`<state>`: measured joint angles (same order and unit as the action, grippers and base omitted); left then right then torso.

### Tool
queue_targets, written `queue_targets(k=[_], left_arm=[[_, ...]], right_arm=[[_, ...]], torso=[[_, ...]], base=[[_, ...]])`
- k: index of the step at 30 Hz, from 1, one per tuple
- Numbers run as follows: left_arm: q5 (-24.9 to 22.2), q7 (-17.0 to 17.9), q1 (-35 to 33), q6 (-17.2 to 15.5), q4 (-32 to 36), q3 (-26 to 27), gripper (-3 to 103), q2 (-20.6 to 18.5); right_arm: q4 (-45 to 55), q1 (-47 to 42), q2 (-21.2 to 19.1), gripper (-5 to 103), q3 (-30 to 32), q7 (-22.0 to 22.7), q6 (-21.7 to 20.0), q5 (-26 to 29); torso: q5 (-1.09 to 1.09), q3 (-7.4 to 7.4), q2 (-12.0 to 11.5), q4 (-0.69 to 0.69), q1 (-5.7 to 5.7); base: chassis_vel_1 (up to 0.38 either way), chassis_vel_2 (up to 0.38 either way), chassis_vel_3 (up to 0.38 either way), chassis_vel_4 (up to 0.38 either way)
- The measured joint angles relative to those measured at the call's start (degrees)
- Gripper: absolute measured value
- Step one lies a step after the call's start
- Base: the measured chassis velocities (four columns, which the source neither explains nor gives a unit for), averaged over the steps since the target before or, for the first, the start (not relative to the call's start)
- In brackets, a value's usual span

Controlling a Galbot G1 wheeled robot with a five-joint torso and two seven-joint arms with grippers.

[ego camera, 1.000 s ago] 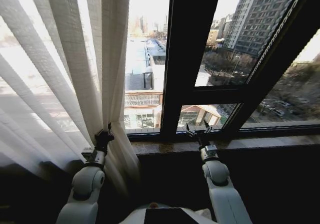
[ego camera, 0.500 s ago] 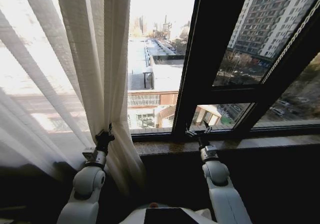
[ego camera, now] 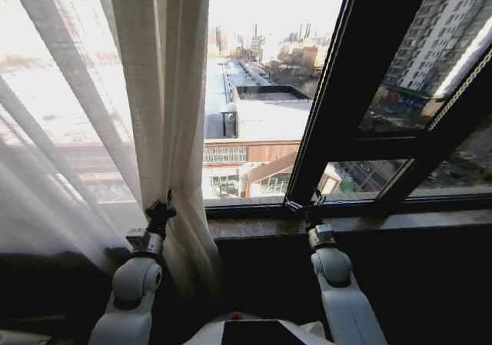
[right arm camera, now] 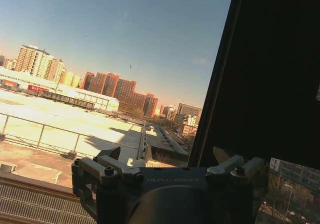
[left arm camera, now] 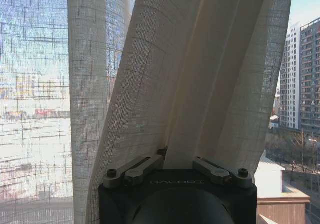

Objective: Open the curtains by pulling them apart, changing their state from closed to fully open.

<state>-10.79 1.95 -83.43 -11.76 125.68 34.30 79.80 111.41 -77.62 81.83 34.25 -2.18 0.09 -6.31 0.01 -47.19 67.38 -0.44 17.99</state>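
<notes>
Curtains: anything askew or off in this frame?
Only the drape. The curtain is pinched in the left gripper, so its pleats converge there and fan out above instead of hanging straight. No tear visible. The right gripper sits open by the black window frame, holding nothing.

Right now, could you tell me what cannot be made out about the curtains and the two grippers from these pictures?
- Curtain: top and hem cut off by the head view's edges.
- Left gripper: fingers buried in fabric folds in head and left wrist views; the grip itself is hidden.
- Right gripper: dark against the black window frame in the head view, but the right wrist view shows it is open.
</notes>
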Motion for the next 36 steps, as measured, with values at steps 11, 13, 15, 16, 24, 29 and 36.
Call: queue_targets(k=[11, 13, 15, 16, 24, 29, 36], left_arm=[[0.3, 0.0, -0.3, 0.1, 0.3, 0.0, 0, 0.3], [0.3, 0.0, -0.3, 0.1, 0.3, 0.0, 0, 0.3], [0.3, 0.0, -0.3, 0.1, 0.3, 0.0, 0, 0.3], [0.3, 0.0, -0.3, 0.1, 0.3, 0.0, 0, 0.4], [0.4, 0.0, -0.3, 0.2, 0.3, 0.0, 0, 0.6], [0.4, 0.1, -0.3, 0.2, 0.3, 0.2, 0, 0.6], [-0.3, 0.5, 0.0, 0.8, -0.6, 1.3, 0, 1.4]], right_arm=[[0.0, -0.1, 0.0, 100, -0.1, 0.0, 0.1, 0.0], [0.0, -0.1, 0.0, 100, -0.1, 0.0, 0.1, 0.0], [0.0, -0.1, 0.0, 100, -0.1, 0.0, 0.1, 0.0], [0.0, -0.1, 0.0, 100, -0.1, 0.0, 0.1, 0.0], [-0.1, -0.2, 0.1, 100, -0.2, -0.2, 0.4, -0.1], [-0.3, -0.1, 0.3, 100, -0.3, -0.2, 1.2, 0.0], [-0.6, 0.0, 0.3, 100, -0.8, -0.2, 1.2, 0.0]], torso=[[0.00, 0.00, 0.0, 0.00, 0.00], [0.00, 0.00, 0.0, -0.01, 0.00], [0.00, 0.00, 0.0, -0.01, 0.00], [0.00, 0.00, 0.0, 0.00, 0.00], [0.01, 0.00, 0.0, 0.00, 0.00], [-0.02, 0.00, 0.0, 0.02, 0.01], [0.01, 0.00, 0.0, 0.00, 0.00]], base=[[0.174, 0.167, -0.167, -0.174], [0.187, 0.170, -0.181, -0.205], [0.168, 0.172, -0.187, -0.153], [0.164, 0.177, -0.176, -0.153], [0.152, 0.168, -0.162, -0.159], [0.064, 0.066, -0.063, -0.070], [0.000, 0.000, 0.000, 0.000]])
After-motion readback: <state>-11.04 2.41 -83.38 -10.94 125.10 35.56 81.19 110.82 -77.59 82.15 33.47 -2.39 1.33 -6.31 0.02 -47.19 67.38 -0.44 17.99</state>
